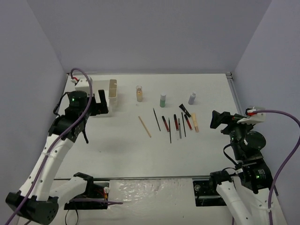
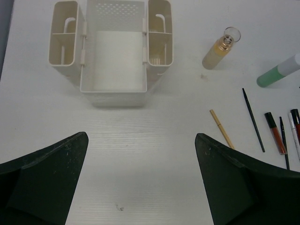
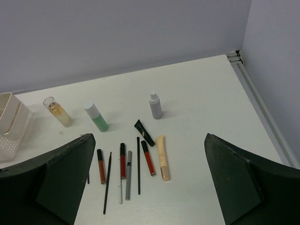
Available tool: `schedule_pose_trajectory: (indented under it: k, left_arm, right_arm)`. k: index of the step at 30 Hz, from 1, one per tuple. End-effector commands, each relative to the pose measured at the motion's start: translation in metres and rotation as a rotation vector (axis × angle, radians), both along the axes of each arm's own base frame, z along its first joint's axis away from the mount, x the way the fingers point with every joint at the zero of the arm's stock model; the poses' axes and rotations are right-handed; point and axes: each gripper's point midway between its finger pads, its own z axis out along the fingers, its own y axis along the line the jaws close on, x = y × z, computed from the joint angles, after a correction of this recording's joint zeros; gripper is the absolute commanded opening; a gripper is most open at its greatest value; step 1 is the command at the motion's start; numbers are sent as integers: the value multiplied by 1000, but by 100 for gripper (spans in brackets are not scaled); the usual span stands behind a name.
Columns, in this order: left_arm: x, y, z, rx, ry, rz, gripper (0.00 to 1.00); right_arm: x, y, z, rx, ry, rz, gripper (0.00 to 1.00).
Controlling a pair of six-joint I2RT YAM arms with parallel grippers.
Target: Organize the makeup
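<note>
The makeup lies loose on the white table. An amber bottle [image 1: 138,93], a green bottle [image 1: 162,100] and a grey bottle [image 1: 191,97] stand in a row. In front of them lies a fan of thin pencils and red tubes [image 1: 176,123], with a tan stick [image 1: 144,126] at its left. My left gripper [image 1: 99,104] hovers open just in front of the white-and-beige box [image 1: 112,93], nothing between its fingers. My right gripper [image 1: 218,119] is open to the right of the pencils. The right wrist view shows a black tube [image 3: 144,132] and a tan tube [image 3: 162,151].
The box [image 2: 112,51] has a perforated middle bin and narrow side pockets, all looking empty. Grey walls enclose the table on three sides. A metal rail [image 1: 233,91] runs along the right edge. The arm bases and cables sit at the near edge.
</note>
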Motion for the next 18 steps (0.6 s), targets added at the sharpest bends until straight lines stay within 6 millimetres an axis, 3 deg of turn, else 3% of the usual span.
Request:
schedule_pose_trajectory:
  k: [1, 2, 4, 8, 14, 18]
  left_arm:
    - [70, -43, 53, -88, -135, -85, 97]
    - [80, -51, 49, -95, -125, -95, 97]
    - [101, -74, 70, -130, -186, -141, 97]
    - [136, -116, 64, -130, -197, -202, 93]
    - [191, -160, 21, -71, -191, -228, 90]
    - [216, -175, -11, -53, -172, -233, 88]
  right_arm:
    - [-3, 7, 18, 33, -100, 37, 100]
    - [-5, 6, 18, 32, -107, 35, 100]
    - [-7, 6, 16, 31, -114, 32, 100]
    - [-13, 3, 14, 36, -137, 26, 100]
    - [-17, 2, 13, 35, -161, 22, 100]
    - [-19, 4, 13, 36, -170, 33, 100]
